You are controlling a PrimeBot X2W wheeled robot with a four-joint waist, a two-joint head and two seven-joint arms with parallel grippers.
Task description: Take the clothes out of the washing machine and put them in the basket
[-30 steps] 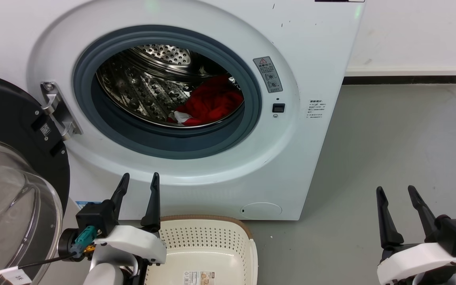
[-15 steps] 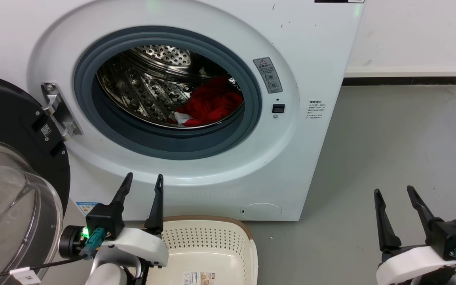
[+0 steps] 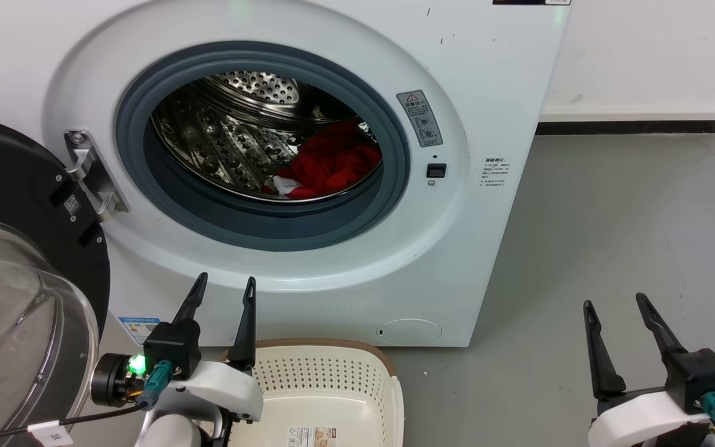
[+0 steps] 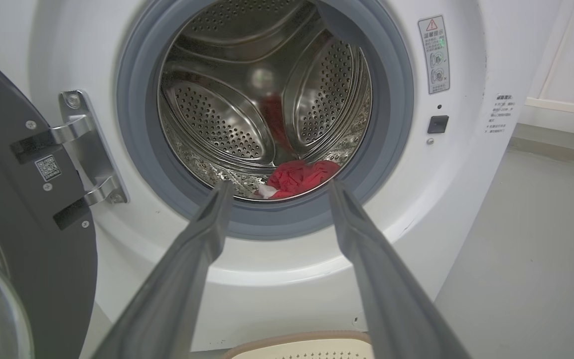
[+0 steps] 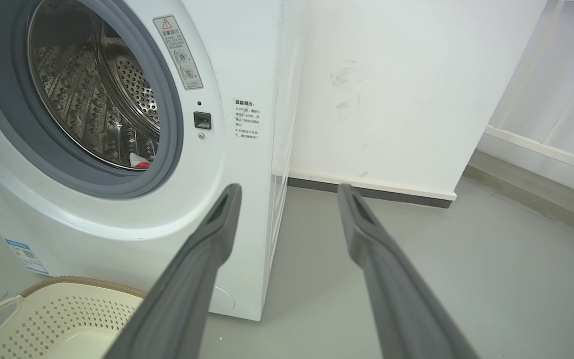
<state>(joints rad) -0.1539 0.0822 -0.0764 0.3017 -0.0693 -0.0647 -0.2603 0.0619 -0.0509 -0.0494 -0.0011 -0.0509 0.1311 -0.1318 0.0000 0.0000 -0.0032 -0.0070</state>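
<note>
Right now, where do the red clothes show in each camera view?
Head view: red clothes in the lower right of the drum, above picture centre.
Left wrist view: red clothes at the drum's bottom, near picture centre.
Right wrist view: red clothes as a small sliver at the drum's lower edge, left of centre.
Shared landmark: the black latch socket right of the door opening.

Red clothes [image 4: 299, 178] low in drum [image 4: 217, 114] — door [image 4: 18, 199] open

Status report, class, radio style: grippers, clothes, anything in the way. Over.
Left gripper open, empty. Right gripper open, empty. Clothes in the drum, untouched. Basket below; door open, nothing blocks the opening.
</note>
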